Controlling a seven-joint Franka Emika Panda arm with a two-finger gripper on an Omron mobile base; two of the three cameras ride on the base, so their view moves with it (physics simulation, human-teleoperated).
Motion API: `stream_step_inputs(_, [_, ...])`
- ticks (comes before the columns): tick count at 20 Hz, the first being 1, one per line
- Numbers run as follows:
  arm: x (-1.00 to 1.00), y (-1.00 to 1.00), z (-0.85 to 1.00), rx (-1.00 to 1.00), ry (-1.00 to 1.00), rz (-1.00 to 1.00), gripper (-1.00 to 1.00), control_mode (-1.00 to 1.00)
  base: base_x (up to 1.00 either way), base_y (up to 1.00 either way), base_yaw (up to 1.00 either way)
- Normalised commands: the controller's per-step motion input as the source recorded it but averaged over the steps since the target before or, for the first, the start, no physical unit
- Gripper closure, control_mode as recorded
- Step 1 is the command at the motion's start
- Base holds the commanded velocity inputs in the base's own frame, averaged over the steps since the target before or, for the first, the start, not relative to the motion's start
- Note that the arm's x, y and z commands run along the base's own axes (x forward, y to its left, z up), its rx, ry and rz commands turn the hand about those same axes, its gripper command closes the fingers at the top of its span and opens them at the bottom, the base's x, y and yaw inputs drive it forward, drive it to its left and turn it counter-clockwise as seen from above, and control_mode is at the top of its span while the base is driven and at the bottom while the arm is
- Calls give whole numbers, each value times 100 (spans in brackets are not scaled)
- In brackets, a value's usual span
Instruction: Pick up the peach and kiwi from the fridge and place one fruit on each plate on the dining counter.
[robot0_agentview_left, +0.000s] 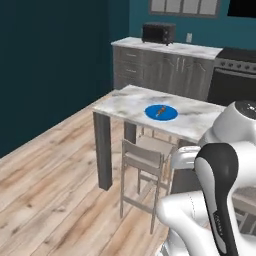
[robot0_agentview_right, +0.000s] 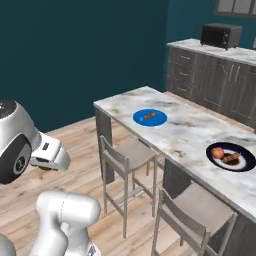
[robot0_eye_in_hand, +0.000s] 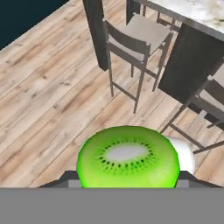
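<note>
In the hand view a cut kiwi (robot0_eye_in_hand: 127, 156) with a bright green face sits between my gripper's (robot0_eye_in_hand: 127, 178) fingertips, which are shut on it above the wooden floor. In the right base view the hand (robot0_agentview_right: 48, 154) hangs left of the dining counter (robot0_agentview_right: 186, 131), well short of it. The blue plate (robot0_agentview_left: 161, 112) (robot0_agentview_right: 150, 117) lies near the counter's end and carries a small brown item (robot0_agentview_right: 149, 116). Farther along, the black plate (robot0_agentview_right: 232, 156) holds the peach (robot0_agentview_right: 217, 152) beside another brown item (robot0_agentview_right: 231, 158). The fridge is out of view.
Grey stools (robot0_agentview_left: 145, 160) (robot0_agentview_right: 127, 155) (robot0_agentview_right: 196, 210) (robot0_eye_in_hand: 136, 36) stand along the counter's near side, between me and the plates. A wall counter with a black toaster oven (robot0_agentview_left: 158, 33) (robot0_agentview_right: 220, 35) and a stove (robot0_agentview_left: 235, 75) lies behind. Open wooden floor (robot0_agentview_left: 55, 170) spreads to the left.
</note>
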Motion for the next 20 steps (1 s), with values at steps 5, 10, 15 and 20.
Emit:
stream_step_inputs(5, [0,0,0,0,0,0,100,100,81,66,-62])
stream_step_inputs(10, [0,0,0,0,0,0,100,100,96,66,-51])
stream_step_inputs(15, [0,0,0,0,0,0,100,100,81,18,-59])
stream_step_inputs(20, [0,0,0,0,0,0,100,100,31,13,-30])
